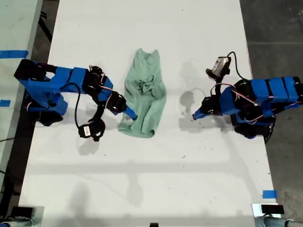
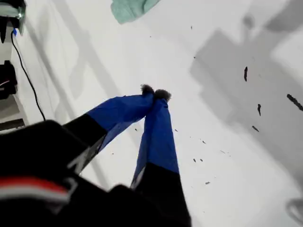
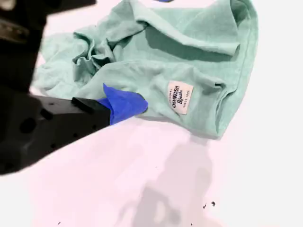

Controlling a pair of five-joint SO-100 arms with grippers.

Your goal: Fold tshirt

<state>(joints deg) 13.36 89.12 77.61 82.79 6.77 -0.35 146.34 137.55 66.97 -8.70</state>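
Blue-taped fingers of the first gripper (image 2: 155, 94) fill the first wrist view, their tips pressed together with nothing between them, above bare white counter (image 2: 227, 156). In the exterior view this first gripper (image 1: 195, 116) sits on the arm at that view's right, well apart from the tshirt (image 1: 144, 94), with open counter between them; only a corner of the mint-green cloth (image 2: 130, 9) shows at the far edge of the first wrist view.

The second gripper (image 3: 124, 104) belongs to the arm at the exterior view's left. Its blue tip (image 1: 130, 113) lies at the edge of the tshirt (image 3: 189, 56), near the small white label sewn to the fabric (image 3: 180, 97). Only one blue finger shows clearly, so whether the gripper is open or has cloth pinched cannot be told.

The tshirt lies in the middle of the counter (image 1: 151, 179), bunched into a narrow, wrinkled shape running up and down the exterior view, with a knot of creases near its middle. The counter is white and long, speckled with small dark marks. Grey floor (image 1: 274, 28) shows beyond it at the exterior view's right, and bits of blue tape (image 1: 269, 194) mark its edges.
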